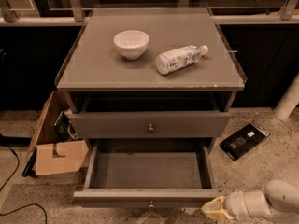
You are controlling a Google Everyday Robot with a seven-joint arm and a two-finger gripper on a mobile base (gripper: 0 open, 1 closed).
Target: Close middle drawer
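Observation:
The middle drawer (148, 171) is pulled far out of the grey-brown cabinet and shows an empty inside. Its slim front (117, 198) carries a small round knob (151, 203) near the bottom edge of the view. Above it, the taller-fronted top drawer (112, 124) stands slightly out. The lowest drawer is hidden under the open one. My gripper (213, 209), cream-tipped on a white arm (275, 200), comes in from the lower right. It sits just beside the right front corner of the middle drawer, at the height of the drawer's front.
A white bowl (131, 43) and a plastic bottle (179, 58) lying on its side rest on the cabinet top (93, 64). An open cardboard box (57, 148) stands on the floor at the left, with cables beside it. A flat black device (244, 140) lies on the floor at the right.

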